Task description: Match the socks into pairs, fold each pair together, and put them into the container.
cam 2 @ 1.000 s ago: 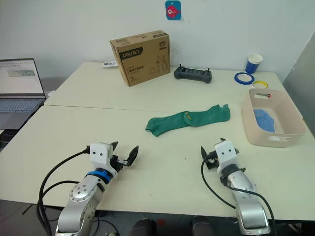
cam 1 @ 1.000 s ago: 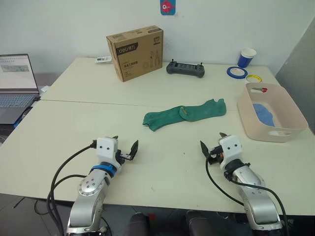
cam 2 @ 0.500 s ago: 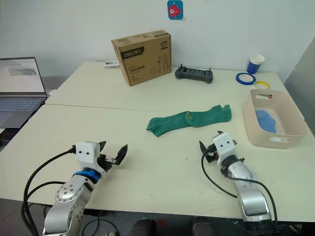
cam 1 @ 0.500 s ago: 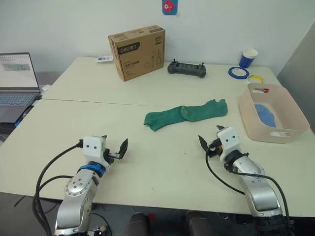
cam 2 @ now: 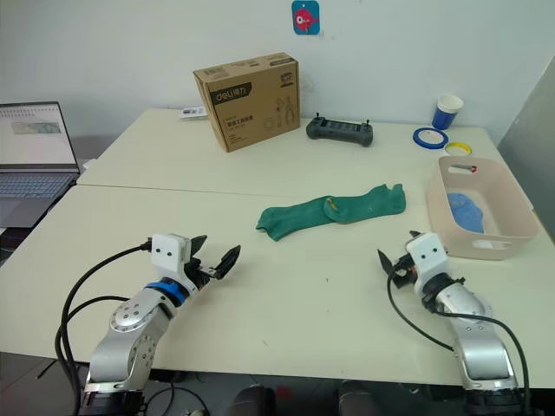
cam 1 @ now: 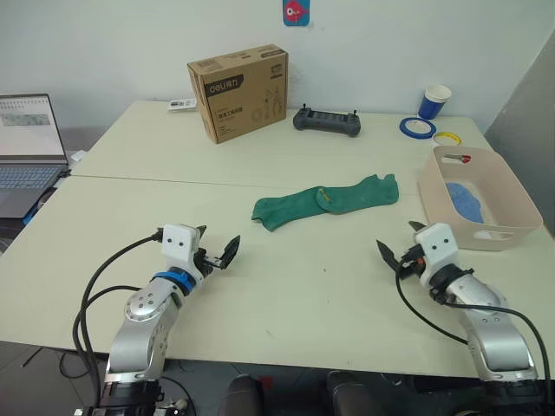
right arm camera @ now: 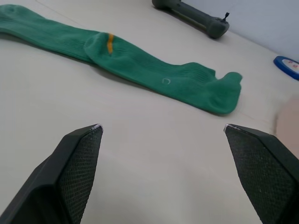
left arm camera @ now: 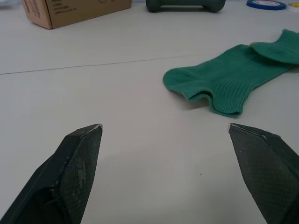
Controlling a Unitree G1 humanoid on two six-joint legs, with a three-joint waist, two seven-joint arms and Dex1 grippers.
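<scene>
Two dark green socks point(cam 1: 325, 199) lie end to end across the middle of the table point(cam 1: 286, 286), overlapping slightly where they meet; the right one carries a small orange mark near that overlap. The pink bin point(cam 1: 477, 198) sits at the right edge and already holds something light blue point(cam 1: 464, 201), probably a folded pair, though the bin wall hides most of it.

Both arms are low over the near part of the table, well apart from the socks. The left gripper point(cam 1: 218, 253) has its fingers spread wide and holds nothing. The right gripper point(cam 1: 401, 245) is likewise spread and empty, pointing toward the toe end of the right sock.

The green pair appears to be what remains to fold and bin. The main risk is the overlap: a pinch at that spot could lift both socks at once, or drag one sideways and bunch it, spoiling a clean fold. Thin fabric lying flat may also slip out if the fingers close too high. The right arm is near the bin and could nudge it.
</scene>
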